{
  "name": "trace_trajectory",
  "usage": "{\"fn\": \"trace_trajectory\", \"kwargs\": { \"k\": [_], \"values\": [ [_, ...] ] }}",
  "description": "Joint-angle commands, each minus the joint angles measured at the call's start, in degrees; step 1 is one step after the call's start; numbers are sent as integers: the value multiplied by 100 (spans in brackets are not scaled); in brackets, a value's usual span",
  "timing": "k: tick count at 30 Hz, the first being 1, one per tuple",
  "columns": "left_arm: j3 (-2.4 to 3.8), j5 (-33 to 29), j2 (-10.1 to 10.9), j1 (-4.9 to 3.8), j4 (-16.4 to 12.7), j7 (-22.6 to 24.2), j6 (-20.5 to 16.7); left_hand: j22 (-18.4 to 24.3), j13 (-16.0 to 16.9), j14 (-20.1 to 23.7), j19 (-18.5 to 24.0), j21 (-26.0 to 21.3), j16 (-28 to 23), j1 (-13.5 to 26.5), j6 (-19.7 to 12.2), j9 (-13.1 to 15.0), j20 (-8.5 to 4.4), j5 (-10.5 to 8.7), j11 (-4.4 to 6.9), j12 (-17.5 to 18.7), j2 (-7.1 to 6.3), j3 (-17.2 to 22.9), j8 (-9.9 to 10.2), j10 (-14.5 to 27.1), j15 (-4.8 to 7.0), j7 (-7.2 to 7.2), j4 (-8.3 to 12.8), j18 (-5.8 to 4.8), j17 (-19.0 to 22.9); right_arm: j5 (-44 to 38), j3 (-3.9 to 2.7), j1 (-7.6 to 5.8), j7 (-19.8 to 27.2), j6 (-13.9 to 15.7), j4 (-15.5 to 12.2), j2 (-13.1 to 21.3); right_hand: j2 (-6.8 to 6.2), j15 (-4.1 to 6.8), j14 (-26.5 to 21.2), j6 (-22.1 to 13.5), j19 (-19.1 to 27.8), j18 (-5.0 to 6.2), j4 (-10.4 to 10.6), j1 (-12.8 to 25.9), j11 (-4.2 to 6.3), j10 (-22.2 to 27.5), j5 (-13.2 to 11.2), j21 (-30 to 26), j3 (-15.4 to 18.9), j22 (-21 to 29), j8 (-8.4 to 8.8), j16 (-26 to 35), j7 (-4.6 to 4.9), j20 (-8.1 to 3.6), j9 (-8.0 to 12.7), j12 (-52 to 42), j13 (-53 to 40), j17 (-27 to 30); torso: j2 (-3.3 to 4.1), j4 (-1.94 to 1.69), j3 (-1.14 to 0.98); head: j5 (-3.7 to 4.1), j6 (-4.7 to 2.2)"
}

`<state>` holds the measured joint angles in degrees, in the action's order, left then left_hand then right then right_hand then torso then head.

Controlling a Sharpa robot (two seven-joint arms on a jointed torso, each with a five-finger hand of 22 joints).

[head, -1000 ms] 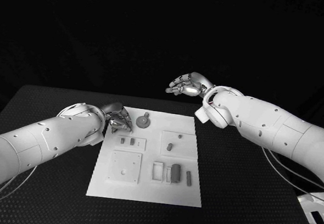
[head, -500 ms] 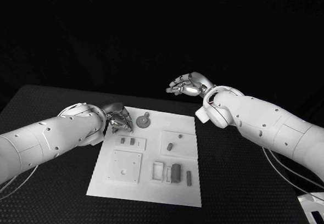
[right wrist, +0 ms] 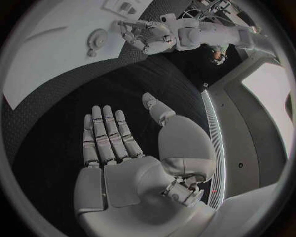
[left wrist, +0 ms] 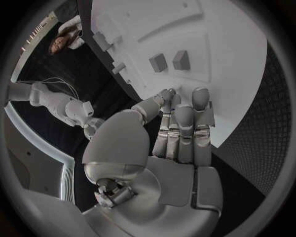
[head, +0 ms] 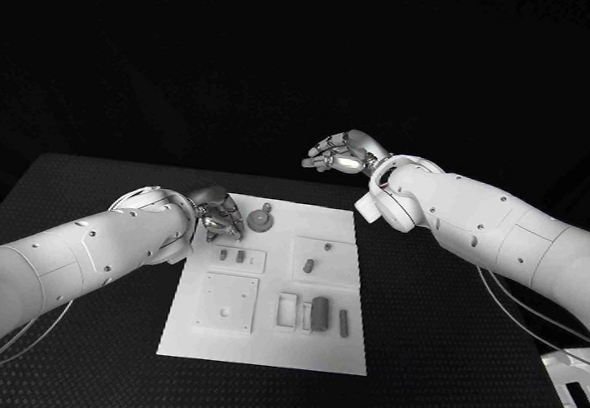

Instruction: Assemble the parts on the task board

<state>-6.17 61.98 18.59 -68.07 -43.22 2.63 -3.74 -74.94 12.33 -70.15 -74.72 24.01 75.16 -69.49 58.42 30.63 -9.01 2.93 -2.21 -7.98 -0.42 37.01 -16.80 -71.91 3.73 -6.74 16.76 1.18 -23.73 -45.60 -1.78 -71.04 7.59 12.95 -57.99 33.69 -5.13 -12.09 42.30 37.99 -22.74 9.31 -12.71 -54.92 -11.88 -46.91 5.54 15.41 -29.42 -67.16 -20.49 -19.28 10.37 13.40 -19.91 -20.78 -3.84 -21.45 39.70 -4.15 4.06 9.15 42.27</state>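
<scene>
The white task board (head: 263,346) lies in the middle of the table. On it are a round gear-like part (head: 261,222), two small blocks (head: 231,255), a short peg (head: 311,265), a dark oblong part (head: 320,315) and a thin bar (head: 343,323). My left hand (head: 214,216) rests at the board's far left corner beside the gear. In the left wrist view its fingers (left wrist: 185,123) are curled against the thumb over the board's edge (left wrist: 234,74), close to the two blocks (left wrist: 158,62). My right hand (head: 342,154) is raised beyond the far edge, its palm (right wrist: 117,148) flat and empty.
A square recessed plate (head: 227,304) sits at the board's left. Black table (head: 439,333) surrounds the board on all sides. The right wrist view shows the gear (right wrist: 97,38) and my left hand (right wrist: 145,35) far off.
</scene>
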Motion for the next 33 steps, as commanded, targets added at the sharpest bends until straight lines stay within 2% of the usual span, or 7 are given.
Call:
{"fn": "trace_trajectory", "kwargs": {
  "k": [1,9,12,33],
  "values": [
    [0,-40,-20,11,1,-1,140,-103,465,1,-13,-27,-20,-7,5,6,-44,18,-36,-7,50,32,-10,-63,19,-30,-13,428,-8,-6,-3,0,61,-15,-4,-3,14,-5,-28,-36,-50,-93,-13,-41,5,-28,-10,-25,33,-7,-28,-31,331,-11,10,33,-7,6,-1,0,1,7,10],
    [-3,36,-2,12,6,-59,247,-103,470,0,-13,-31,-23,-11,3,7,-44,18,-37,-2,52,36,-9,-62,18,-30,-12,428,-8,-6,-3,0,60,-16,-7,6,13,-5,-29,-36,-52,-94,-13,-42,5,-29,-10,-29,33,-11,-29,-33,331,-11,11,35,-7,9,-2,-2,0,13,12],
    [-2,187,18,12,4,-52,225,-103,472,0,-13,-32,-24,-14,1,8,-44,18,-37,1,52,39,-9,-61,18,-31,-11,428,-8,-6,-3,0,58,-14,-7,14,13,-5,-29,-36,-52,-94,-13,-42,5,-30,-10,-31,33,-12,-30,-33,331,-11,12,36,-7,10,-2,-4,0,16,15],
    [-2,188,-11,22,28,-38,165,-102,486,-1,-15,-42,-33,-18,-1,12,-43,18,-38,12,52,45,-10,-62,17,-31,-13,425,-10,-6,-2,0,60,-17,-3,4,13,-4,-29,-36,-57,-95,-12,-42,5,-34,-10,-43,34,-22,-32,-37,331,-12,15,43,-7,17,1,0,1,25,22]
  ]
}}
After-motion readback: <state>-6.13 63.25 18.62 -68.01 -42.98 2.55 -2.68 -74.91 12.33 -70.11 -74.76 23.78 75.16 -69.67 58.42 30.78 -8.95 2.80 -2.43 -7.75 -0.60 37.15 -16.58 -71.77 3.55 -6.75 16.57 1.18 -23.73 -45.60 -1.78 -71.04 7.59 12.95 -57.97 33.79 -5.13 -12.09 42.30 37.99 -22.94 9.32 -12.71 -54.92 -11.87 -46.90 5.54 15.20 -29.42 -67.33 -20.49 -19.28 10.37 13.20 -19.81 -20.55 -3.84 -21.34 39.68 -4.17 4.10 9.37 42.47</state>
